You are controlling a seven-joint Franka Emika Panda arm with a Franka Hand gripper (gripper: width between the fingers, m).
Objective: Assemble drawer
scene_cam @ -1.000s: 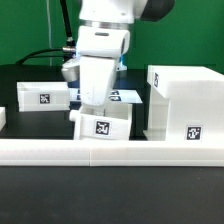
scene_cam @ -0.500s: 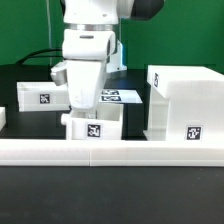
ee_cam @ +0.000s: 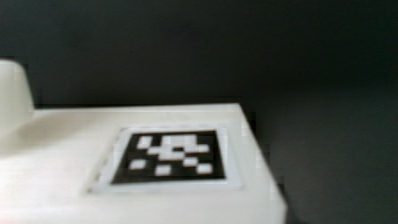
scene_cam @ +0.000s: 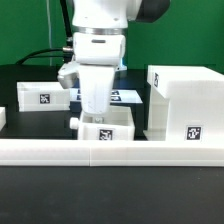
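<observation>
Hand (scene_cam: 92,110) of the Panda arm, set low over a small white drawer part (scene_cam: 108,133) that rests on the black tabletop (scene_cam: 35,125) directly beneath it. The fingertips grip the part. The wrist view shows the part's flat face and its marker tag (ee_cam: 173,157) close under the hand. The part is judged light, rigid and smooth-skinned, so best taken across a thin wall rather than a broad face. On the exterior view's right of the hand stands the large white drawer housing (scene_cam: 185,100), just beside the part. A white panel (scene_cam: 40,97) lies on the other side, the marker board (scene_cam: 128,96) behind, and a white rail (scene_cam: 110,152) in front; room is tight.
</observation>
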